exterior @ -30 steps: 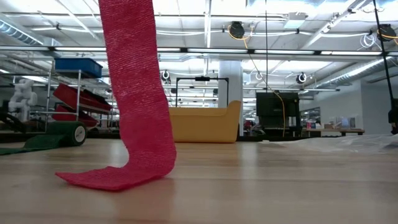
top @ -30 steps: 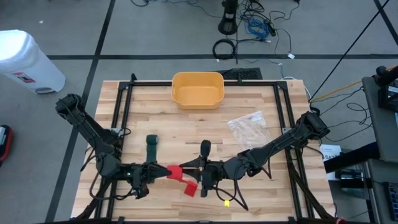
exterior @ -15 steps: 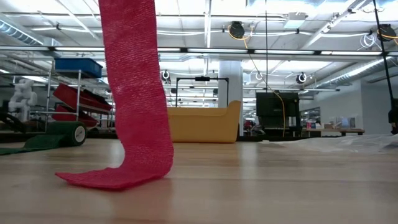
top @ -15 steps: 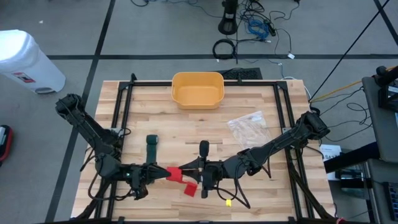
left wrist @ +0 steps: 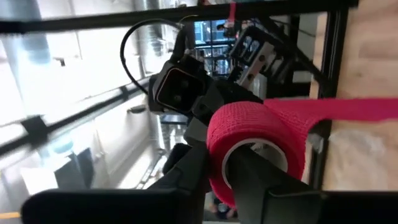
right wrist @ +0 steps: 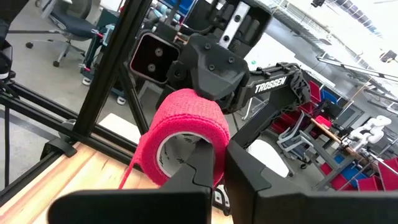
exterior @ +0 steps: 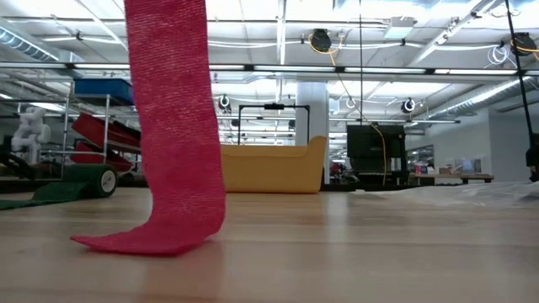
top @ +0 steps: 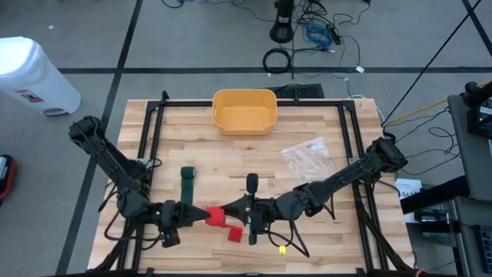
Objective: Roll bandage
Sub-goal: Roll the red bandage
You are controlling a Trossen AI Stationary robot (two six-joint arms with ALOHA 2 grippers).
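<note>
A red bandage roll [top: 216, 215] is held above the table near its front edge, between my two grippers. Its loose strip [exterior: 173, 126] hangs down, and the strip's end [exterior: 135, 241] lies flat on the wood, as the high view [top: 234, 233] also shows. My left gripper [top: 201, 215] comes at the roll from the table's left and is starting to open on it. My right gripper [top: 231, 209] comes from the right and is shut on it. A dark green bandage [top: 187, 181] lies on the table behind them, partly rolled. My left gripper pinches the roll's wall [left wrist: 217, 146], with one finger [left wrist: 249, 180] inside the hollow core and the other [left wrist: 189, 171] outside. The fingers lie level, coming from the table's left. The roll is clear of the table, and its strip [left wrist: 348, 109] runs off it. My right gripper pinches the roll's wall [right wrist: 214, 134] at the opposite end, with one finger [right wrist: 200, 165] in the core and the other [right wrist: 252, 174] outside. The fingers lie level, coming from the table's right. The roll [right wrist: 186, 124] is lifted clear between both grippers.
A yellow bin [top: 244, 110] stands at the far middle of the table. A clear plastic bag [top: 306, 160] lies right of centre. A small yellow piece [top: 280, 251] lies near the front edge. Black frame rails [top: 146, 138] run along the table's sides.
The held roll has shifted a little toward the table's left. The hanging strip has moved left with it, and its end on the table has slid slightly the same way. My left gripper has opened slightly, while my right gripper has stayed shut on the roll.
</note>
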